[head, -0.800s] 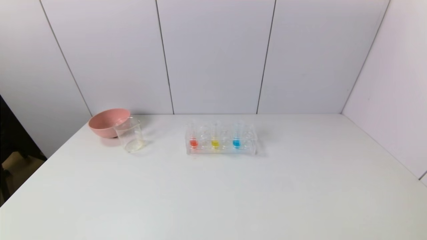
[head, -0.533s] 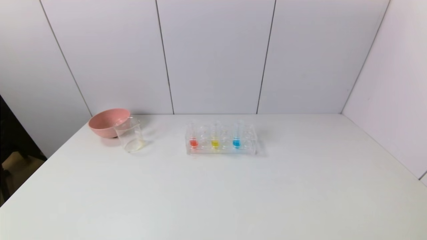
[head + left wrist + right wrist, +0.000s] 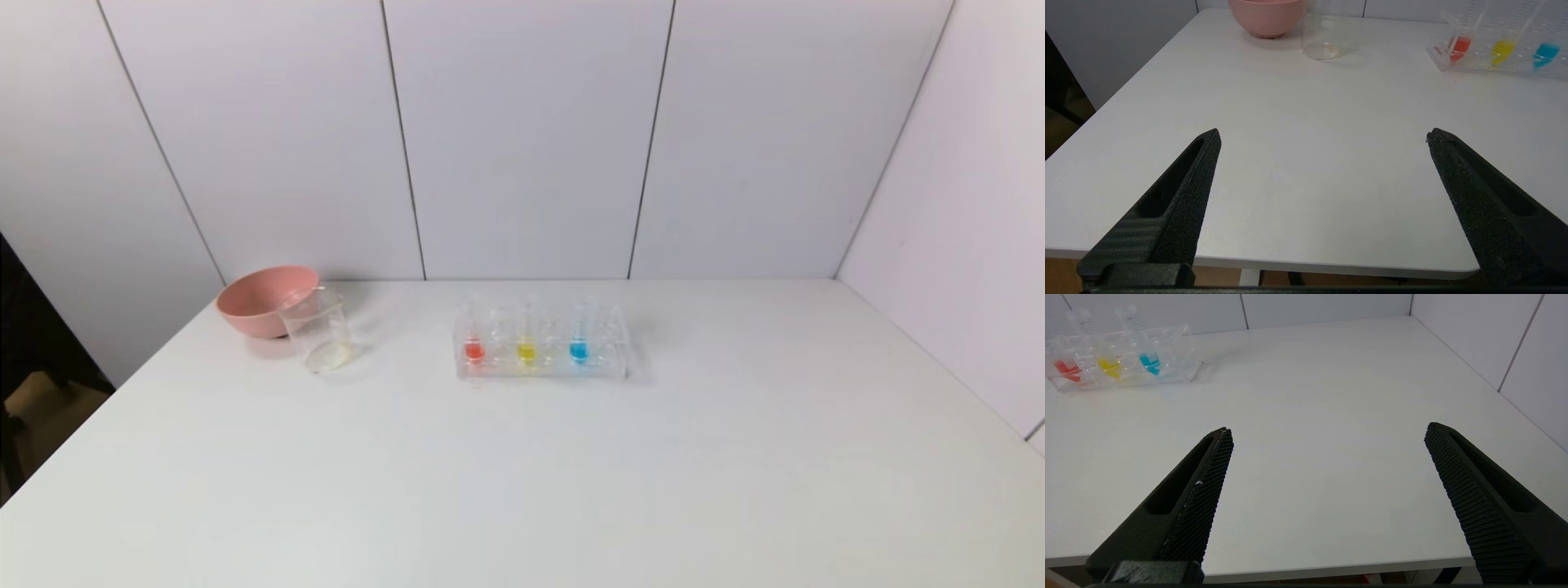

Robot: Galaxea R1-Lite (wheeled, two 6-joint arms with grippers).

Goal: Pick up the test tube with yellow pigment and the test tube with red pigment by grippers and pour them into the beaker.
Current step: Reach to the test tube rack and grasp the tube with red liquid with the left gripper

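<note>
A clear tube rack (image 3: 542,366) stands mid-table. In it stand the red test tube (image 3: 473,349), the yellow test tube (image 3: 526,350) and a blue-liquid tube (image 3: 579,350). The red tube (image 3: 1459,43) and yellow tube (image 3: 1502,47) also show in the left wrist view, and in the right wrist view as red (image 3: 1067,369) and yellow (image 3: 1109,366). The clear beaker (image 3: 318,331) stands left of the rack, also in the left wrist view (image 3: 1322,36). My left gripper (image 3: 1323,136) and right gripper (image 3: 1329,430) are open and empty above the table's near edge, far from the rack. Neither shows in the head view.
A pink bowl (image 3: 263,299) sits behind the beaker at the back left. The white table (image 3: 522,490) meets white walls at the back and right. Its left edge drops to a dark gap (image 3: 33,359).
</note>
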